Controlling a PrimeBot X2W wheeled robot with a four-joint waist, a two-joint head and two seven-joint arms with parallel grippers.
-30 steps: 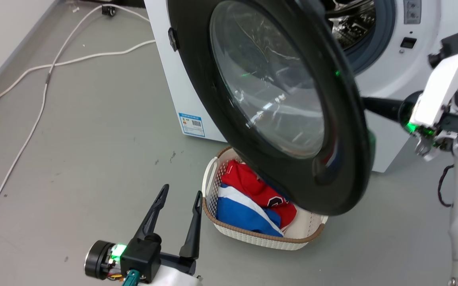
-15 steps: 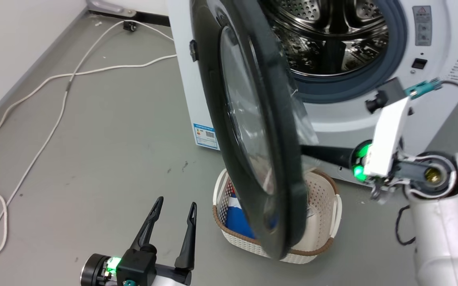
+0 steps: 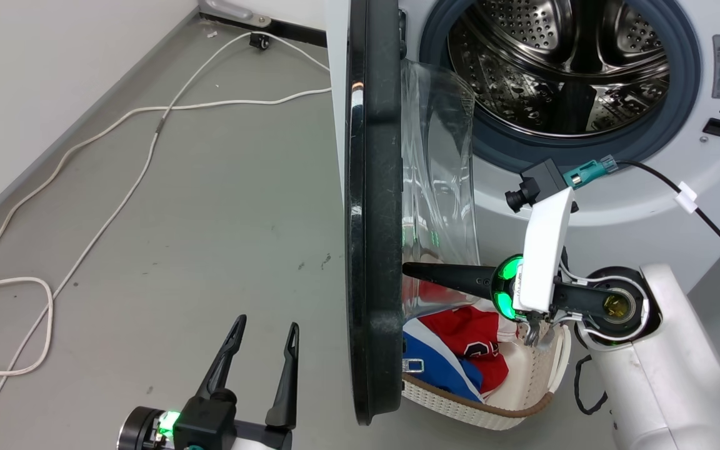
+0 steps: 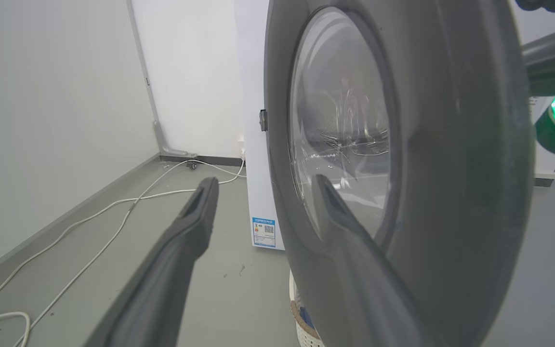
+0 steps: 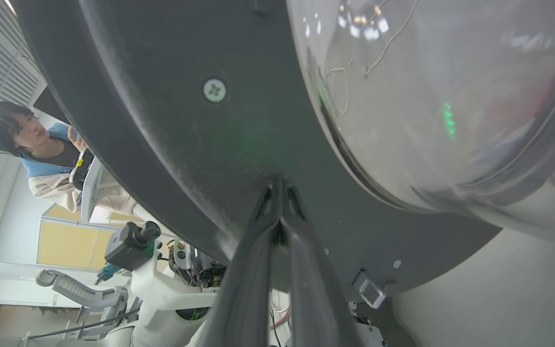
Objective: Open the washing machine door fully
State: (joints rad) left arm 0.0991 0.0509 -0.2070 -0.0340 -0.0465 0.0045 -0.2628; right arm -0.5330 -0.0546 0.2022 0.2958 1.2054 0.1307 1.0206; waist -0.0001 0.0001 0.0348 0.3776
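In your head view the door (image 3: 372, 212) stands edge-on, swung out roughly square to the washer (image 3: 635, 194) front. Its glass bowl (image 3: 438, 187) is on the side toward the drum (image 3: 560, 75). Your right gripper (image 3: 409, 270) reaches in from the right, fingers together, tips at the door's inner face, above a basket (image 3: 460, 409) of red and blue clothes (image 3: 466, 325). Your left gripper (image 3: 266, 322) sits lower left on the door's outer side, fingers apart, holding nothing. A white cable (image 3: 159, 125) trails across the floor (image 3: 210, 250).

In your left wrist view the two fingers (image 4: 176, 250) are spread, with the door's outer face close on the right.

In your right wrist view the fingers (image 5: 253, 270) are pressed together. Their tips are against the black inner rim, just beside the glass bowl. A person (image 5: 41, 159) shows at the left edge.
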